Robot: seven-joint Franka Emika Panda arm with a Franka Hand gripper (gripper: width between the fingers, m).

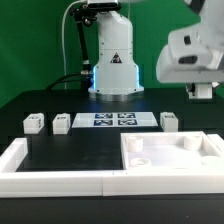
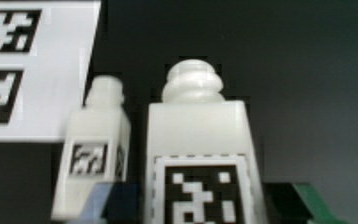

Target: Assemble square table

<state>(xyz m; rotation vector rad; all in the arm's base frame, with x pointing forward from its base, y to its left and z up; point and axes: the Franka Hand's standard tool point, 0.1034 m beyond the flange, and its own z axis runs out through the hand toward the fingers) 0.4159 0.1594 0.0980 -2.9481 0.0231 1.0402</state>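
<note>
three leg blocks lie on the tabletop in the exterior view, two on that view's left of the marker board, one on its right. the square table slab lies front right, with the gripper raised above. wrist view: the jaws, partly closed, clamp a fourth leg block; a loose leg block lies near the marker board.
</note>
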